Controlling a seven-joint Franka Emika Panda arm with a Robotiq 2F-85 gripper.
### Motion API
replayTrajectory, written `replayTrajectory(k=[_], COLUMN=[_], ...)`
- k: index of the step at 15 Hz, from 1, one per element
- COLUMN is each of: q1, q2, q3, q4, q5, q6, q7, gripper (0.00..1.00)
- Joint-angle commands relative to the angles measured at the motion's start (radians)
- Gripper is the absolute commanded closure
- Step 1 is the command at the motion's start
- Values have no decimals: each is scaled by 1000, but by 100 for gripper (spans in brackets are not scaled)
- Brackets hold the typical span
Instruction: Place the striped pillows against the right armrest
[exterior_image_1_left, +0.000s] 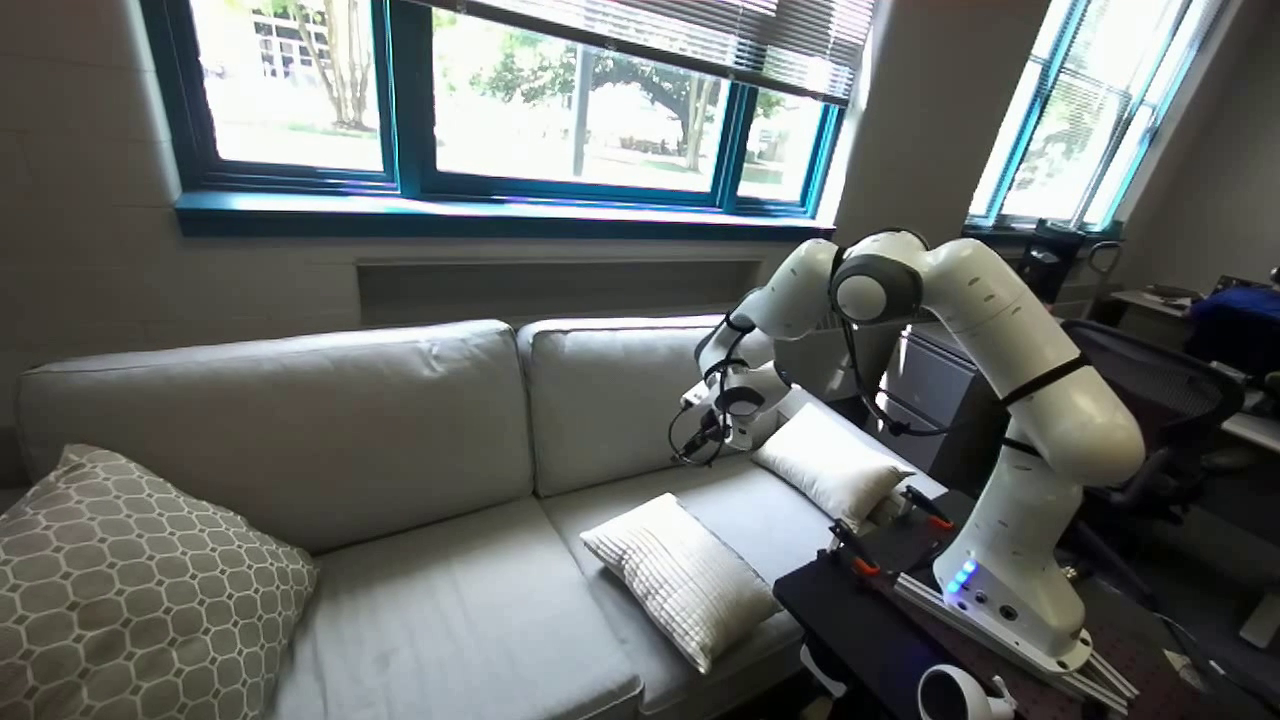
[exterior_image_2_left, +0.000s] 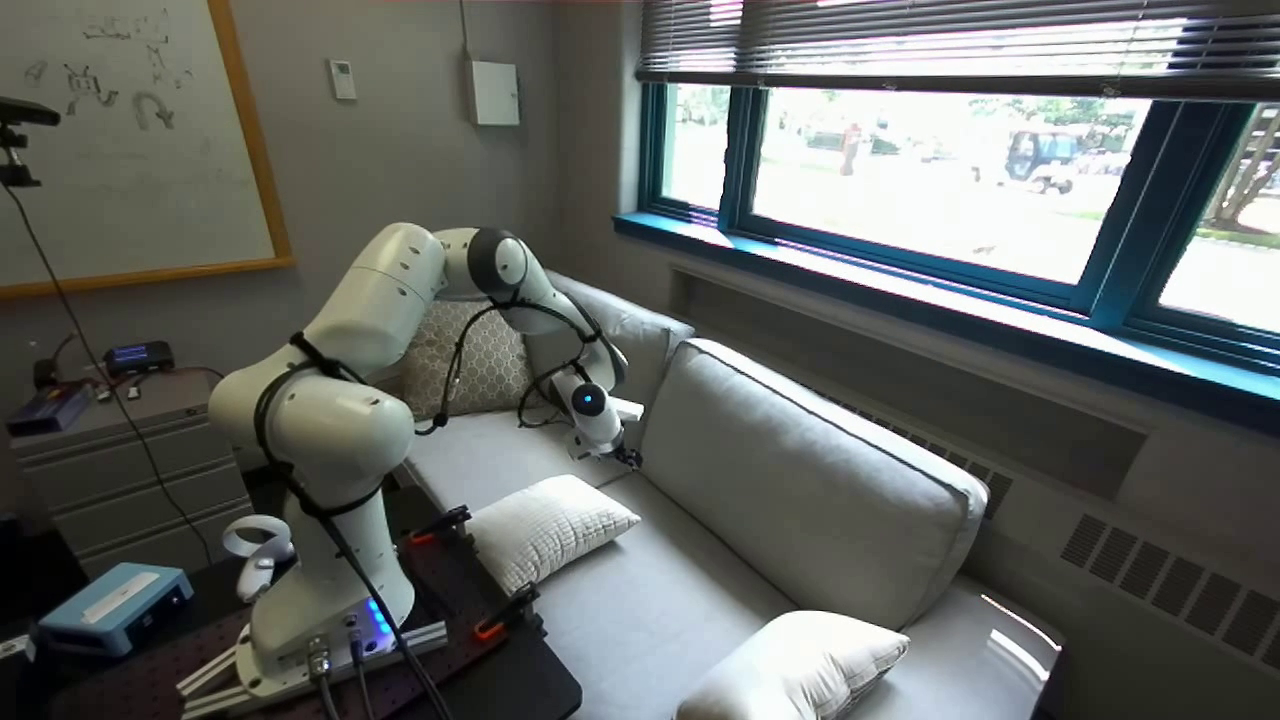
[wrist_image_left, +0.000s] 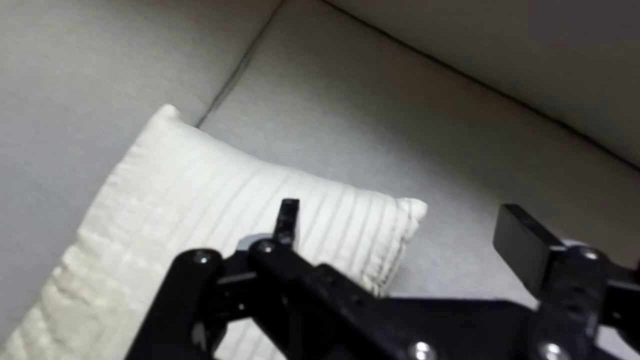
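Ray: Up on the whiteboard (exterior_image_2_left: 110, 210) in an exterior view, there's marker writing and some little drawings, and I can't make out a word!

Jo: Lower down, a blue box (exterior_image_2_left: 100, 620) carries one white label (exterior_image_2_left: 121, 596), print too small to read; same story for the lit screen (exterior_image_2_left: 128, 354) on the black device (exterior_image_2_left: 160, 353) atop the filing cabinet (exterior_image_2_left: 110, 480).

Ray: On to the count! The striped pillow (wrist_image_left: 165, 210) lies near the front edge of the sofa (exterior_image_1_left: 480, 560), well apart from the armrest (exterior_image_2_left: 985, 655).

Jo: A second white pillow (exterior_image_1_left: 830, 465) sits just beside that armrest, and a geometric-patterned pillow (exterior_image_1_left: 160, 580) is propped at the opposite end; three pillows, then.

Ray: Two back cushions (exterior_image_1_left: 300, 430), two seat cushions (exterior_image_1_left: 430, 640), two orange-handled clamps (exterior_image_1_left: 855, 550) along the table (exterior_image_1_left: 850, 630) edge, one white controller (exterior_image_2_left: 256, 577), one robot arm (exterior_image_1_left: 1050, 410)!

Jo: Eyes on the gripper (wrist_image_left: 400, 217): two black fingers (wrist_image_left: 522, 247), spread wide apart! In the wrist view one overlaps the striped pillow, its partner shows against a seat cushion, and a pillow corner is seen through the gap.

Ray: And in both exterior views it hangs over the seat cushions, close to the back cushions.
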Motion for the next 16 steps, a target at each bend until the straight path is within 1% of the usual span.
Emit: replayTrajectory(k=[1,3,4,5,6,7,9,10,11,12,14,16], q1=[-44,-49,-48,-108,-101,-96,-97,-46,-132,-71,-77,-59], q2=[32,92,117,45,68,87,108,97,103,120,159,200], q3=[165,250,287,318,343,356,359,282,384,327,367,399], q4=[146,247,278,193,223,244,263,237,246,246,273,284], q5=[-118,-175,-247,-182,-224,-241,-244,-208,-230,-254,-319,-432], q6=[84,181,212,204,231,246,250,194,233,201,213,235], q7=[282,441,521,342,411,442,452,490,459,536,599,724], gripper=[0,0,0,0,0,0,0,0,0,0,0,0])
